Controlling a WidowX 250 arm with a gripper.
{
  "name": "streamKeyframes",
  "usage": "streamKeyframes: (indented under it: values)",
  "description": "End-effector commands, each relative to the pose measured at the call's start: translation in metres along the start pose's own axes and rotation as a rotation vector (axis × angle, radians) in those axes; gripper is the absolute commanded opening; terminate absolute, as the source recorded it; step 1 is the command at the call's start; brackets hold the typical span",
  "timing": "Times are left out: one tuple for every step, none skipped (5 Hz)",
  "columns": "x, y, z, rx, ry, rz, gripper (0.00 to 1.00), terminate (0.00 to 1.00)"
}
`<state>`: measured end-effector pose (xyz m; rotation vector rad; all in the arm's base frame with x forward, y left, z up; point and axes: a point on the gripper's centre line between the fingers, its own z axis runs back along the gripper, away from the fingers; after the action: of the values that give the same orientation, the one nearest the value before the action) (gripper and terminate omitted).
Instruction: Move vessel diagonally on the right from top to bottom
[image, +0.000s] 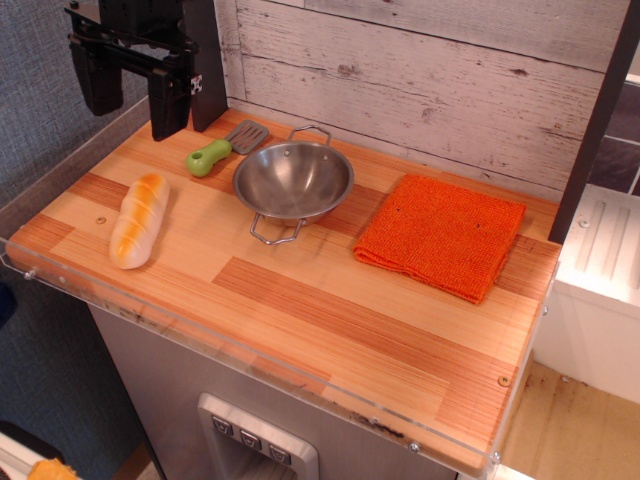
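Near bench (330, 330) is bare wood. Mid: bread (138, 219) at left, cloth (440, 235) at right. Pot (293, 181) sits far-centre, upright, empty, just beside spatula (222, 149), apart from cloth. Tool (130, 95) hangs far left w/ jaws wide, holding nothing. Step: approach, pot not yet gripped. Next, I reckon: cross right, drop onto rim or loop handle, close.

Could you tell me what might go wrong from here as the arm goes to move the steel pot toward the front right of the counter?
1. The vessel offers only thin wire handles and a smooth rim, so the fingers could slip off it.
2. The spatula lies touching or nearly touching the vessel's back-left rim; a descent from the gripper's side could knock it.
3. The orange cloth lies just to the vessel's right, so a low diagonal drag could snag or bunch it.
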<state>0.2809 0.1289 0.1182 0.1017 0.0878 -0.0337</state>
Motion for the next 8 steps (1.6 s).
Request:
streamKeyframes:
  values:
    - [0.0, 0.0, 0.0, 0.0, 0.0, 0.0, 1.0, 0.0]
    - [0.023, -0.026, 0.004, -0.018, -0.038, -0.074, 1.0, 0.0]
    - [0.036, -0.049, 0.01, -0.039, -0.084, -0.122, 1.0, 0.0]
    - [0.052, -0.075, 0.012, -0.047, -0.112, -0.165, 1.0, 0.0]
    - [0.067, -0.096, -0.001, -0.065, -0.135, -0.182, 1.0, 0.0]
    - [0.077, -0.108, -0.021, -0.11, -0.175, -0.187, 1.0, 0.0]
    - [0.084, -0.114, -0.035, -0.116, -0.188, -0.191, 1.0, 0.0]
    - [0.087, -0.115, -0.045, -0.103, -0.195, -0.18, 1.0, 0.0]
